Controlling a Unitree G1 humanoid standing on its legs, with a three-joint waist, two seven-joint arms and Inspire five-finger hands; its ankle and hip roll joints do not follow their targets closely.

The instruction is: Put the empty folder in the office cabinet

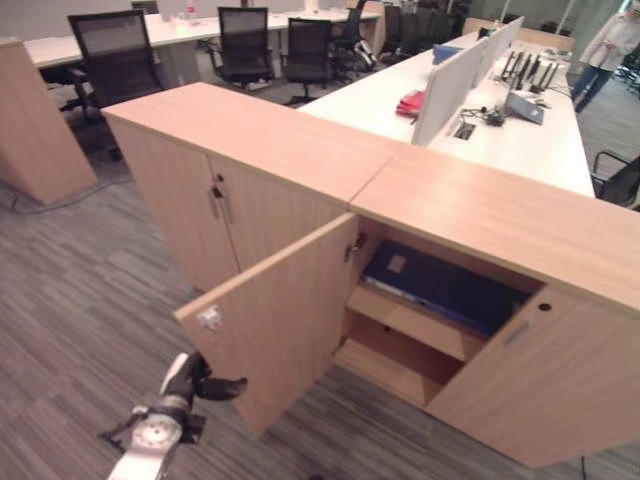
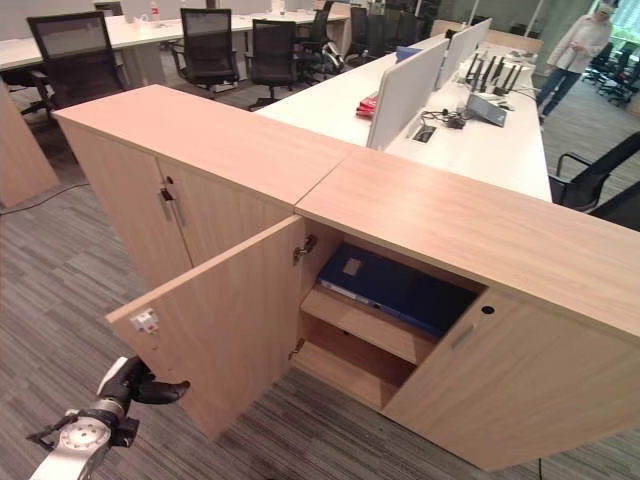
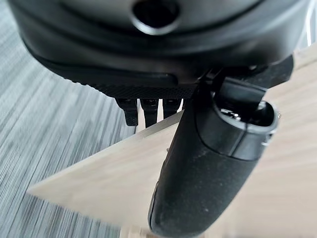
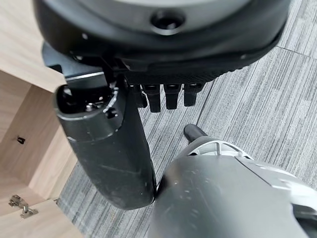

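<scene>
Your two head eyes look down on the same open cabinet, while each wrist camera peers closely along its own hand.

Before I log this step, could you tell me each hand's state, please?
Left hand: open, by the cabinet door, holding nothing.
Right hand: open, holding nothing.
</scene>
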